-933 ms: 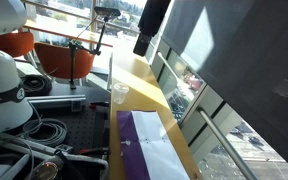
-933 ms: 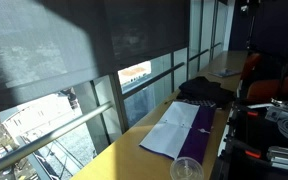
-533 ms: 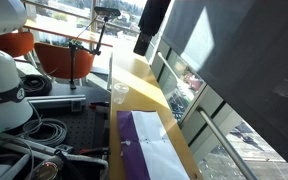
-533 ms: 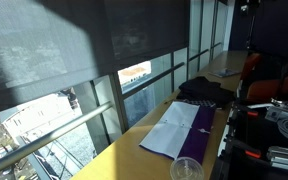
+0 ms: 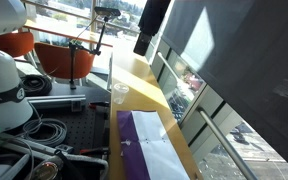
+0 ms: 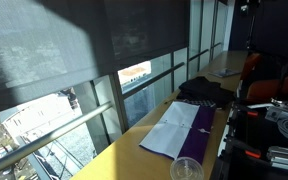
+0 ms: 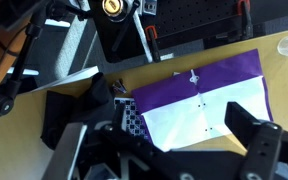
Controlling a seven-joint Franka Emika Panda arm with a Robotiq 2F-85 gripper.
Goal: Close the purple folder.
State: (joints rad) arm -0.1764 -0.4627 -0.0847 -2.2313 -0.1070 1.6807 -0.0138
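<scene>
Lab, perforated breadboard (image 5: 89, 125), coiled cables (image 5: 42, 130)

The folder (image 5: 144, 145) lies on the table (image 5: 142, 80) along the window. A cup (image 6: 186, 170) stands off one end, and what may be a bag (image 6: 204, 92) lies off the other.

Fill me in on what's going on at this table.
The robot's gripper hovers over the purple folder, which lies open on the yellow-tan tabletop with its white sheets showing. The jaws stand wide apart and hold nothing. The folder is not yet closed.
</scene>
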